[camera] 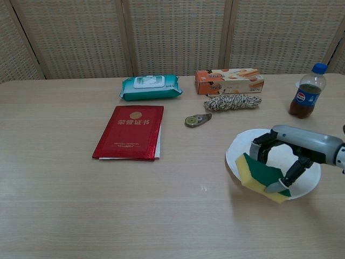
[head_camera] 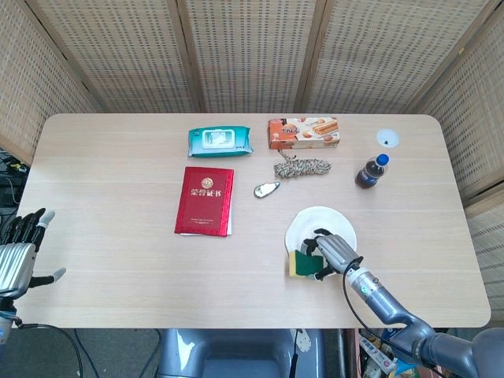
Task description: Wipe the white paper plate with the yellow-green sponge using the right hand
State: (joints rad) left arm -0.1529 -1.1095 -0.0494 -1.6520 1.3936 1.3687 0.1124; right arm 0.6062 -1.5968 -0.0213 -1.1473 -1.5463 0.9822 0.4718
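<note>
right robot hand [head_camera: 329,253] holds sponge [head_camera: 300,264] | on white plate [head_camera: 309,223] near edge

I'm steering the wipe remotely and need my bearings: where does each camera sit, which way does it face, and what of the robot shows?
Head view: high above the near edge, looking steeply down on the whole table; shows left hand and right hand.
Chest view: low at the near edge, facing the screens; shows only the right hand.
Both share sponge, plate, red booklet.
</note>
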